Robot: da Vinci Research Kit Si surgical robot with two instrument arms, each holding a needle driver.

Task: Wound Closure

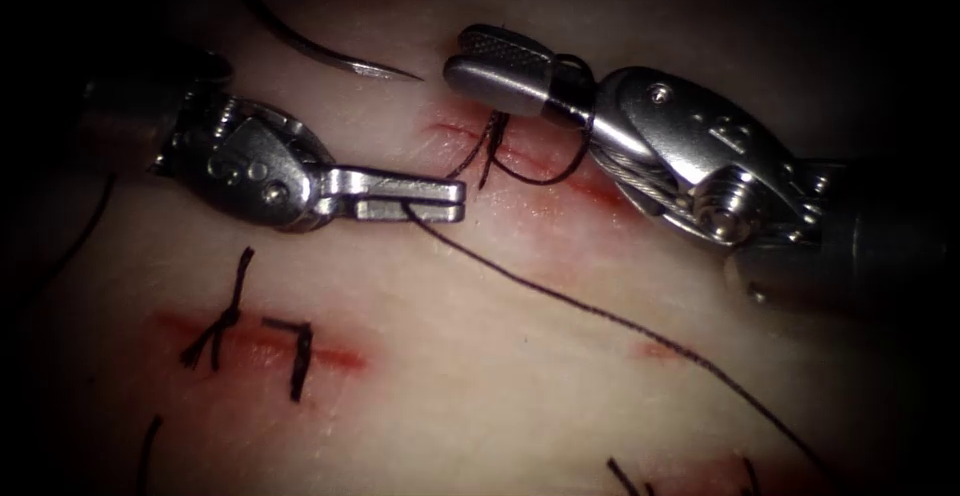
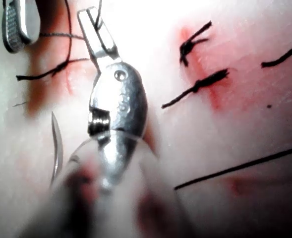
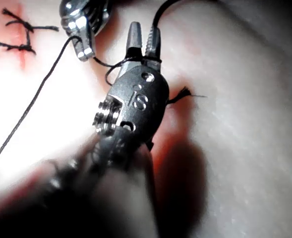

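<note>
My left tool (image 1: 455, 199) comes in from the left with its jaws shut on the dark thread (image 1: 600, 311), which trails away to the lower right. My right tool (image 1: 456, 57) hovers over the upper cut (image 1: 590, 188) with its jaws slightly open and empty. A loop of thread (image 1: 573, 64) is wrapped around the base of its jaws and runs down to the stitch (image 1: 492, 146) in the cut. The curved needle (image 1: 330, 56) lies free on the tissue at the top, held by neither tool, its tip pointing right. The left wrist view shows the left tool (image 2: 86, 15) and the needle (image 2: 56, 144); the right wrist view shows the right tool (image 3: 144, 29) with the loop.
A second cut (image 1: 330, 356) at the lower left carries two tied stitches with cut ends (image 1: 228, 321). More thread ends (image 1: 625, 476) lie near the bottom edge. Red fluid stains the tissue along both cuts.
</note>
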